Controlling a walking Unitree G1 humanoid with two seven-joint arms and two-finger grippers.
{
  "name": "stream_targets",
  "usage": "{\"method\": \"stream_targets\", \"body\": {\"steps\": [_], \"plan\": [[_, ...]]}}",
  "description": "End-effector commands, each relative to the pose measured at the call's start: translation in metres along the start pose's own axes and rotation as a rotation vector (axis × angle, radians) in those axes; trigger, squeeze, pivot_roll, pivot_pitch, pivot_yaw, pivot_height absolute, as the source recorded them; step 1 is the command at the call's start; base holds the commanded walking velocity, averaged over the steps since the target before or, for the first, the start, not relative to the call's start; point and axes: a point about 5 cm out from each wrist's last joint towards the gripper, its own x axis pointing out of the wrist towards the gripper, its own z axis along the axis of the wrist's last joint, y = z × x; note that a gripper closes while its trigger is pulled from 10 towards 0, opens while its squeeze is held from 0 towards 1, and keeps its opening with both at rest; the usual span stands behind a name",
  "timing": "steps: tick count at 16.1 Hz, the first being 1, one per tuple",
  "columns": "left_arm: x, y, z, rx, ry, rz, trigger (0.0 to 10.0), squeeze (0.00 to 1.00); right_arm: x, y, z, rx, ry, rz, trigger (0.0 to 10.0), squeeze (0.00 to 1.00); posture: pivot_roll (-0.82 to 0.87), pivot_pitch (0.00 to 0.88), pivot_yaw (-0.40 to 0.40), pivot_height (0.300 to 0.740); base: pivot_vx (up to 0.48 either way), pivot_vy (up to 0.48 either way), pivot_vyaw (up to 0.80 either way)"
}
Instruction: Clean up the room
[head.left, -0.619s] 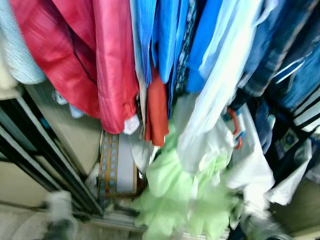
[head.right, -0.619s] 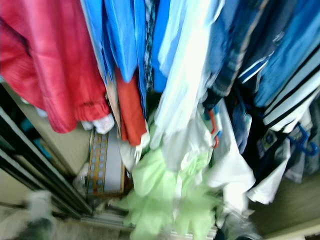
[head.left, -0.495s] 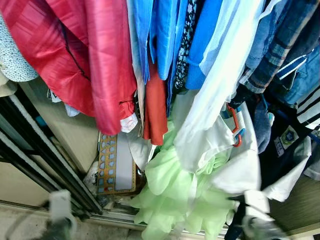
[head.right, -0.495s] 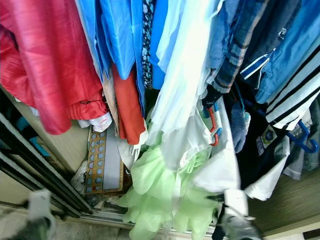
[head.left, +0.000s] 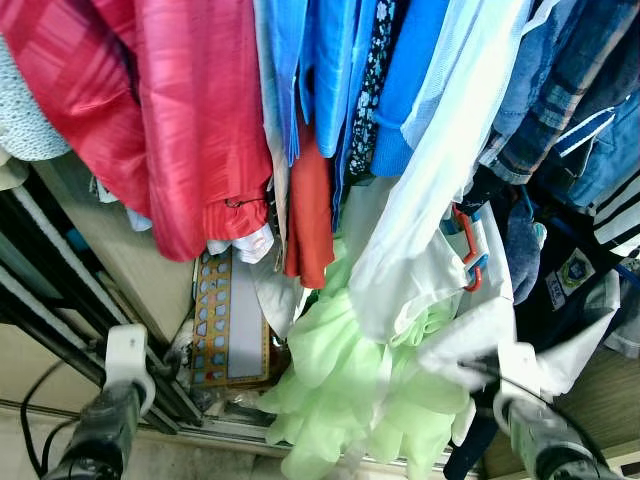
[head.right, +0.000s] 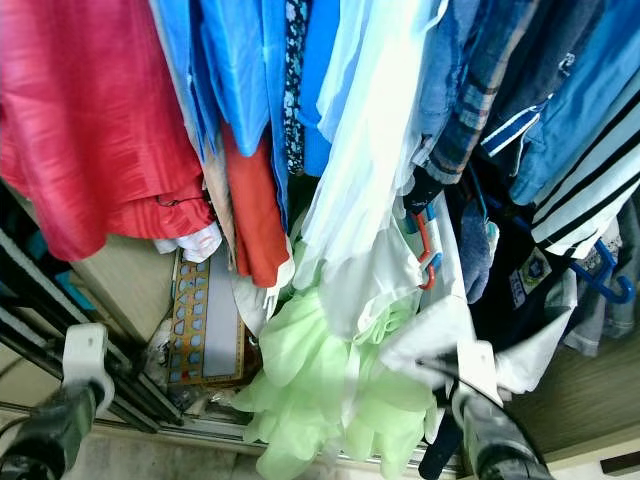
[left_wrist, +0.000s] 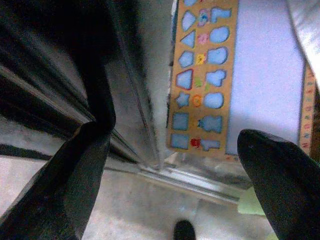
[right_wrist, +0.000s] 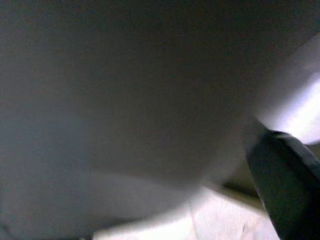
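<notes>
Left eye view: I see the green dress (head.left: 350, 390) heaped at 6 o'clock under the hanging clothes (head.left: 330, 110)
Handling: I judge it soft, light, slippery; bunch a thick fold
Left gripper (left_wrist: 175, 165): spread wide, empty, near the puzzle board (left_wrist: 220, 75)
Right gripper (head.left: 478, 372): against white cloth (head.left: 470, 335), opening I cannot tell

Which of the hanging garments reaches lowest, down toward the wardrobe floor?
The pale green ruffled garment. Its hem drops to the sliding-door track, well below the red jacket and the blue shirts.
</notes>
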Motion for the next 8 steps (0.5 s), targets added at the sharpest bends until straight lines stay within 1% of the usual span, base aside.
{"method": "stream_targets", "body": {"steps": [1, 2, 3, 4, 5, 6, 7, 8], "plan": [[0.000, -0.006, 0.006, 0.000, -0.059, -0.057, 10.0, 0.00, 0.000, 0.000, 0.006, -0.013, -0.023, -0.002, 10.0, 0.00, 0.02, 0.114, -0.038, 0.740, 0.000, 0.000, 0.00], [-0.003, -0.008, 0.008, 0.042, -0.126, -0.084, 10.0, 0.00, 0.000, -0.001, 0.009, -0.016, -0.045, -0.011, 10.0, 0.00, 0.02, 0.123, -0.038, 0.740, 0.000, 0.000, 0.00], [-0.010, -0.011, 0.007, 0.090, -0.210, -0.139, 10.0, 0.00, -0.001, 0.004, 0.013, -0.037, -0.098, 0.015, 10.0, 0.00, 0.02, 0.130, -0.037, 0.740, 0.000, 0.000, 0.00], [-0.020, -0.018, 0.011, 0.128, -0.321, -0.214, 10.0, 0.00, -0.005, 0.011, 0.013, -0.086, -0.147, 0.055, 10.0, 0.00, 0.02, 0.137, -0.044, 0.740, 0.000, 0.000, 0.00], [-0.033, -0.024, 0.012, 0.141, -0.404, -0.282, 10.0, 0.00, -0.013, 0.014, 0.014, -0.100, -0.203, 0.082, 10.0, 0.00, 0.03, 0.145, -0.048, 0.740, 0.000, 0.000, 0.00], [-0.039, -0.027, 0.012, 0.160, -0.426, -0.308, 10.0, 0.00, -0.019, 0.015, 0.016, -0.095, -0.230, 0.099, 10.0, 0.00, 0.03, 0.146, -0.050, 0.740, 0.000, 0.000, 0.00], [-0.057, -0.037, 0.007, 0.219, -0.460, -0.396, 10.0, 0.00, -0.039, 0.020, 0.018, -0.091, -0.264, 0.145, 10.0, 0.00, 0.02, 0.148, -0.052, 0.740, 0.000, 0.000, 0.00], [-0.063, -0.041, 0.006, 0.248, -0.474, -0.421, 10.0, 0.00, -0.045, 0.023, 0.017, -0.082, -0.263, 0.165, 10.0, 0.00, 0.02, 0.150, -0.052, 0.740, 0.000, 0.000, 0.00]]}}
